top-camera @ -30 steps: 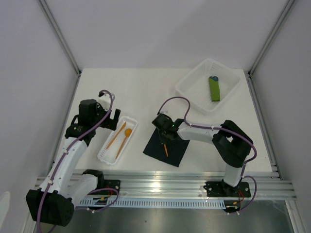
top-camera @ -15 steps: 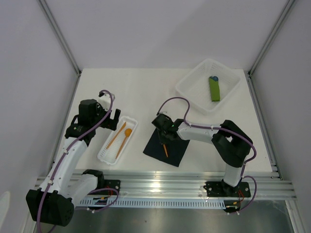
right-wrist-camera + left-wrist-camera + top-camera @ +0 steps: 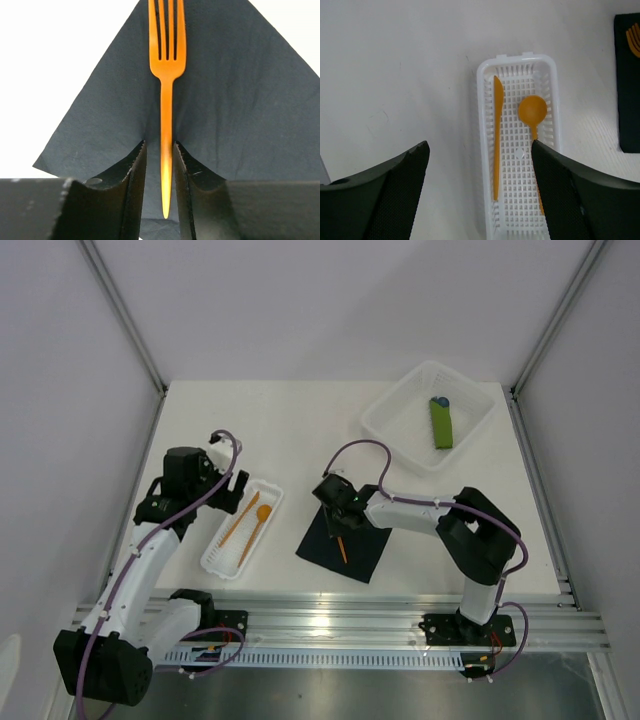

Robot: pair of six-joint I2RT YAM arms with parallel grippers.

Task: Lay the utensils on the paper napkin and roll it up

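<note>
The black paper napkin [image 3: 362, 552] [image 3: 240, 100] lies flat in front of the right arm. An orange fork [image 3: 341, 548] [image 3: 167, 60] rests on it. My right gripper [image 3: 338, 525] [image 3: 159, 144] sits low over the napkin, its jaws a little apart on either side of the fork's handle, with a thin gap on each side. An orange knife [image 3: 497, 135] [image 3: 238, 522] and a round-bowled spoon [image 3: 532, 110] [image 3: 264, 511] lie in a white mesh tray [image 3: 481, 125] [image 3: 215, 558]. Above that tray my left gripper [image 3: 480, 150] [image 3: 232, 490] hangs open and empty.
A larger white basket [image 3: 395, 430] stands at the back right and holds a green rolled bundle with a blue tip [image 3: 441, 423]. White walls and metal posts close in the table on both sides. The napkin's edge [image 3: 629, 100] shows right of the tray.
The right jaws have parted slightly and let go of the fork's handle, which lies on the napkin. The left gripper has shifted a little over the tray and narrowed slightly.
</note>
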